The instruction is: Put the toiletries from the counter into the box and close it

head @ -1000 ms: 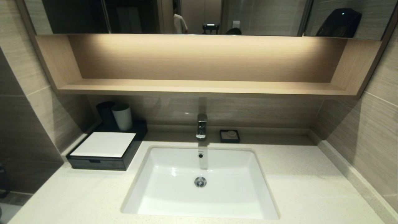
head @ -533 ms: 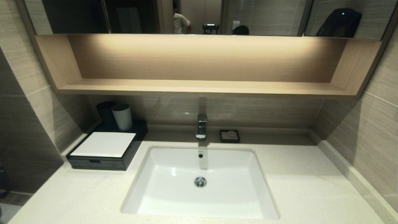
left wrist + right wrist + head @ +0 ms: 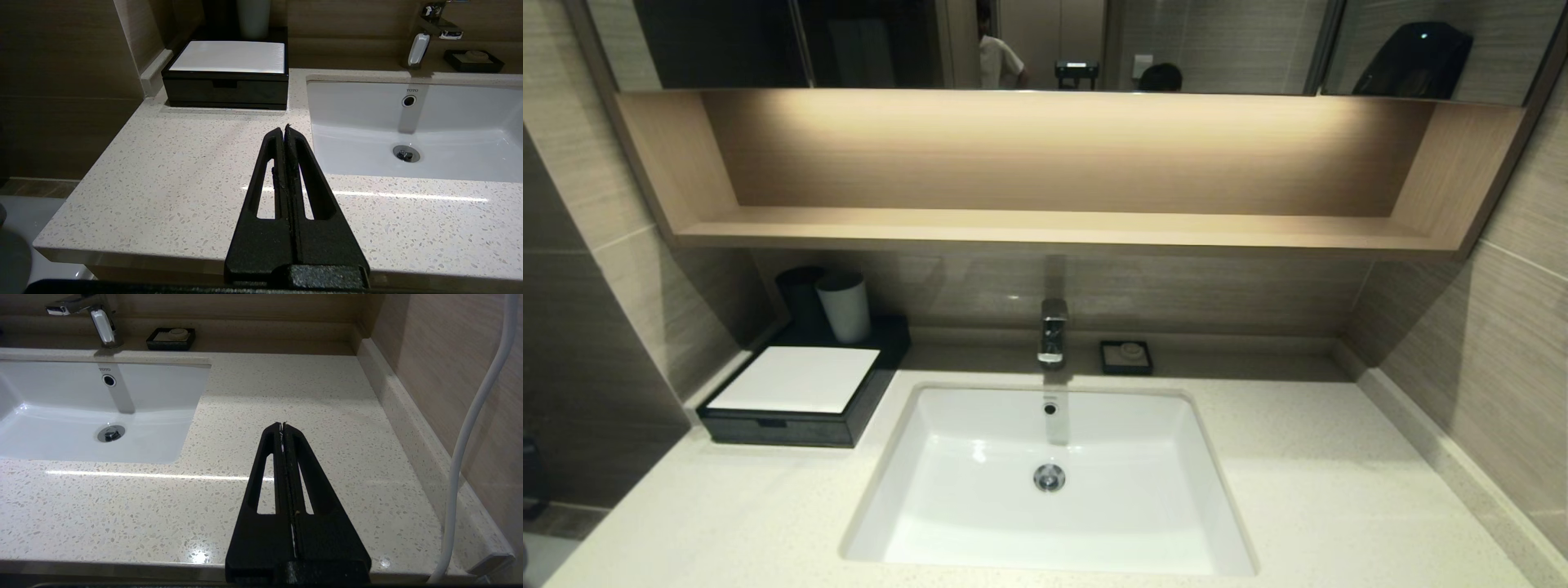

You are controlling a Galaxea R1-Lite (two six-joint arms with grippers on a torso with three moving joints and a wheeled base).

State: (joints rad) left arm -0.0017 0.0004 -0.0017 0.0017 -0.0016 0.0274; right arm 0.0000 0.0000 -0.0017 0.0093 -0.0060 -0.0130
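The black box with its white top panel stands at the back left of the speckled counter, its front drawer pushed in; the left wrist view shows the box too. No toiletries but a bar of soap show on the counter in any view. My left gripper hovers shut and empty over the counter's front edge, left of the sink, pointing toward the box. Right of the sink, my right gripper is shut with nothing in it, above bare counter. Neither arm appears in the head view.
A white sunken sink with a chrome tap fills the counter's middle. A light grey cup and a dark cup stand behind the box. A small black soap dish sits by the back wall. A white cable hangs at the right wall.
Only the people reflected in the mirror have shifted. The box, counter and sink look the same.
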